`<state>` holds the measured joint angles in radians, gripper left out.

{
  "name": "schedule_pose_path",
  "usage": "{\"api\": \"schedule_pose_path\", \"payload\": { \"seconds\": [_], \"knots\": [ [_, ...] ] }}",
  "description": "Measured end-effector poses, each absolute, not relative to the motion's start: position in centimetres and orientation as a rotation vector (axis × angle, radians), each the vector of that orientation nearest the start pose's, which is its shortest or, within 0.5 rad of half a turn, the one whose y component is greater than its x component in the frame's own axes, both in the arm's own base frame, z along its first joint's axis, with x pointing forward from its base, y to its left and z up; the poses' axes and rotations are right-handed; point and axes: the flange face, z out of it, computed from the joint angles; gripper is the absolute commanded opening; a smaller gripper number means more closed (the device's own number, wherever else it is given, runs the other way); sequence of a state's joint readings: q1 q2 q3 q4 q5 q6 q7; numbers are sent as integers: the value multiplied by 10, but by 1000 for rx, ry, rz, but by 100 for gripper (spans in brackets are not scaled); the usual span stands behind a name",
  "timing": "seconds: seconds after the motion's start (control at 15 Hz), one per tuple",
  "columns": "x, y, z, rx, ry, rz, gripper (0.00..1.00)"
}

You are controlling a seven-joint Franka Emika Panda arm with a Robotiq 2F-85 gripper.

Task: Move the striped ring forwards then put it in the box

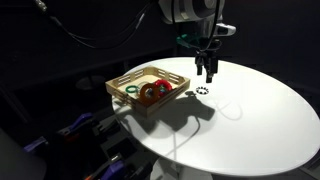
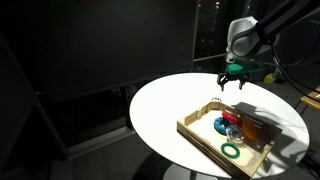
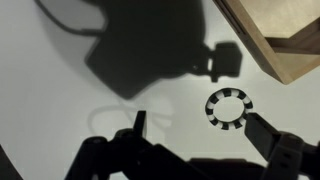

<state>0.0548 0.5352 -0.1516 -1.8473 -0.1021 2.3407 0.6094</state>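
Observation:
The striped ring (image 3: 229, 108) lies flat on the white table, black and white, just outside the box's corner. It also shows in both exterior views (image 1: 203, 91) (image 2: 215, 103). My gripper (image 3: 200, 132) is open and empty and hovers above the ring. In the wrist view the ring sits between the fingers, close to the right one. The gripper shows in both exterior views (image 1: 208, 68) (image 2: 232, 80). The box (image 1: 118, 84) (image 2: 196, 127) (image 3: 285, 62) is a shallow light-wood tray beside the ring.
Inside the box lie a green ring (image 2: 232, 150) (image 1: 131, 90), a blue ring (image 2: 221, 124) and an orange-red ring (image 1: 152, 91). The round white table (image 1: 250, 120) ends in a curved edge with dark surroundings.

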Motion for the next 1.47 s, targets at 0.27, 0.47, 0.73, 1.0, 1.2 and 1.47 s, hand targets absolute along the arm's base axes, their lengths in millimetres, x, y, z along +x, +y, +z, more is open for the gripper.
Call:
{"api": "schedule_pose_path", "payload": {
  "seconds": [0.27,0.47,0.73,1.0,1.2,1.47],
  "knots": [
    [647,-68,207,-3120,1095,-48,100],
    [653,-73,187,-3117,1142,-60,100],
    [659,-75,171,-3124,1162,-55,100],
    [663,-75,163,-3130,1159,-53,100],
    [664,-75,159,-3133,1159,-49,100],
    [664,-75,154,-3136,1159,-42,100]
  ]
}}
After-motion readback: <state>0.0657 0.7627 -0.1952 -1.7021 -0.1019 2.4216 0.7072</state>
